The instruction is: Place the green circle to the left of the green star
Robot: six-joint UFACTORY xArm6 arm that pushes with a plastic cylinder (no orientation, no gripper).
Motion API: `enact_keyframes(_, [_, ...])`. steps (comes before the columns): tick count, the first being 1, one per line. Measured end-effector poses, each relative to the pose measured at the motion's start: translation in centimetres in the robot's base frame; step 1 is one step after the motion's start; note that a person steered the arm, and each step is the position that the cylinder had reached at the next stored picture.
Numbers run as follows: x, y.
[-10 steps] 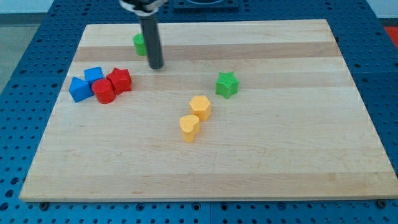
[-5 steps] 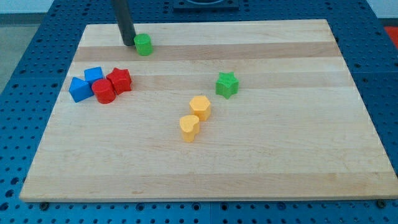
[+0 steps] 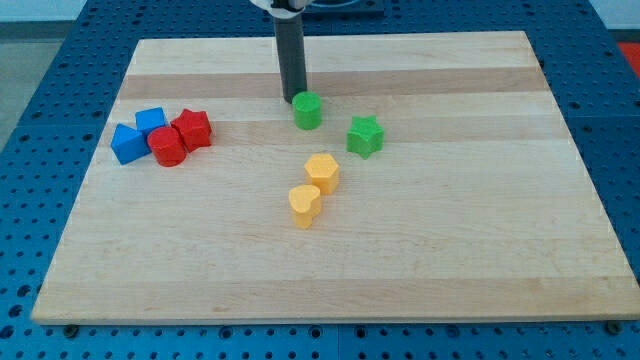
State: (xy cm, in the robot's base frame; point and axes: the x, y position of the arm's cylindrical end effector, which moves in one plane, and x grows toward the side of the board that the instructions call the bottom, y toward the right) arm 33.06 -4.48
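The green circle (image 3: 308, 111) lies on the wooden board (image 3: 450, 230), a little left of and slightly above the green star (image 3: 365, 135), with a gap between them. My tip (image 3: 293, 98) rests just above and left of the green circle, touching or nearly touching its upper left edge. The dark rod rises from there toward the view's top.
Two yellow blocks sit below the green ones: one (image 3: 322, 172) and another (image 3: 305, 205) lower left of it. At the view's left is a cluster of two blue blocks (image 3: 130, 143) (image 3: 152, 121) and two red blocks (image 3: 168, 146) (image 3: 192, 129).
The green circle has moved from the board's upper left down and right to beside the green star. My tip went round to its left side, then followed it right.
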Motion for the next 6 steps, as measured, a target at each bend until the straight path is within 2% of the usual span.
enact_keyframes(3, [2.3, 2.9])
enact_keyframes(6, [4.0, 0.0])
